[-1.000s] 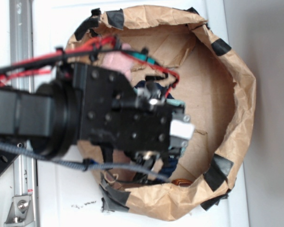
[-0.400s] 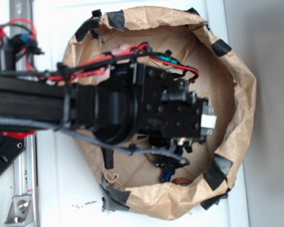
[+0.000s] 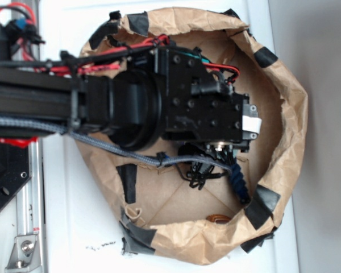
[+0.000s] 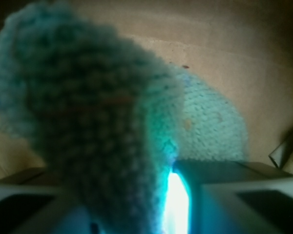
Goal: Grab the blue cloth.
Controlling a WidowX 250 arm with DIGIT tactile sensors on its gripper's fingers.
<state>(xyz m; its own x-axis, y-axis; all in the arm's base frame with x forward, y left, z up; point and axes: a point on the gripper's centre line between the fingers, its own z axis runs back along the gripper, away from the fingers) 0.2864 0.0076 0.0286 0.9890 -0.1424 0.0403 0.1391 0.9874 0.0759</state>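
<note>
The blue cloth (image 4: 88,112), a light teal terry fabric, fills the wrist view, bunched up between the jaws, with a flap hanging toward the brown paper floor behind it. My gripper (image 4: 151,195) is shut on the blue cloth; a thin bright gap shows beside the right finger (image 4: 244,195). In the exterior view the black arm and wrist (image 3: 187,102) reach from the left over the paper bowl (image 3: 284,131) and hide both the cloth and the fingers.
The bowl is a crumpled brown paper wall patched with black tape (image 3: 261,202). A dark navy twisted rope (image 3: 238,181) lies at the lower right inside it. Red and black cables (image 3: 113,54) run along the arm. A metal rail (image 3: 25,227) runs along the left.
The arm has moved right and toward the bowl's far side. It now covers the pink toy that showed earlier, and more of the navy rope now shows at the lower right.
</note>
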